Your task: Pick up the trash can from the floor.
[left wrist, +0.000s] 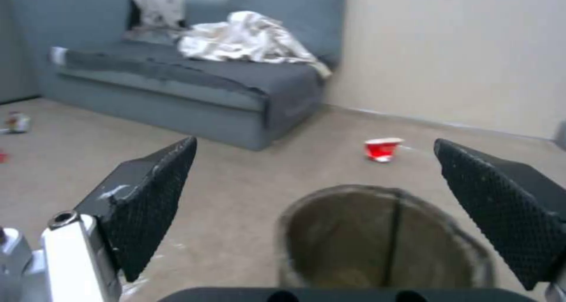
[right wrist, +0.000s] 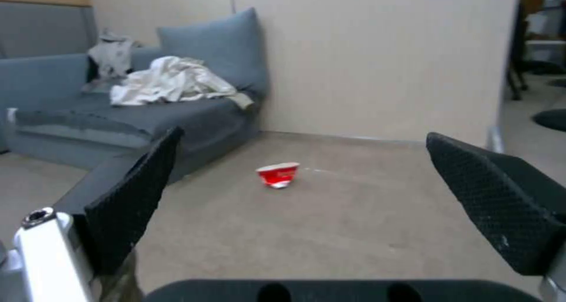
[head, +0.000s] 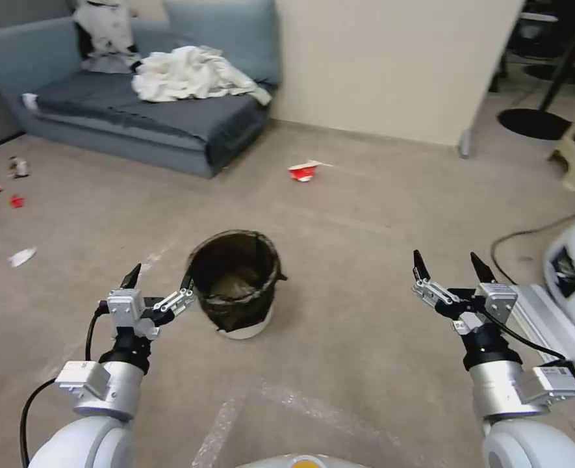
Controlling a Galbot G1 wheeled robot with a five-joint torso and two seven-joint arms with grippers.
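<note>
The fingers (head: pixel 131 275) of the left gripper (head: pixel 159 279) are spread wide and hold nothing. One finger tip is right by the rim of the small round white trash can with a dark see-through bag folded over its top (head: pixel 236 283), but I cannot tell if it touches. The trash can stands upright on the flat beige carpet floor (head: pixel 339 364), in front of the robot and a little to its left. In the left wrist view, the open mouth of the trash can (left wrist: pixel 383 240) sits low between the two black fingers (left wrist: pixel 150 200), closer to one of them. The right gripper (head: pixel 447 267) hangs above the floor well away from the trash can, on the robot's right. Its fingers (head: pixel 420 266) are wide apart too, and empty. In the right wrist view, the black fingers (right wrist: pixel 130 204) frame carpet. A squashed red and white cup (head: pixel 303 171) lies on the floor farther off, past the trash can. Behind it is a blue-grey sofa (head: pixel 138 110) with a heap of white cloth (head: pixel 190 75) on the seat. Little bits of litter (head: pixel 18 168) lie on the carpet far to the left.
</note>
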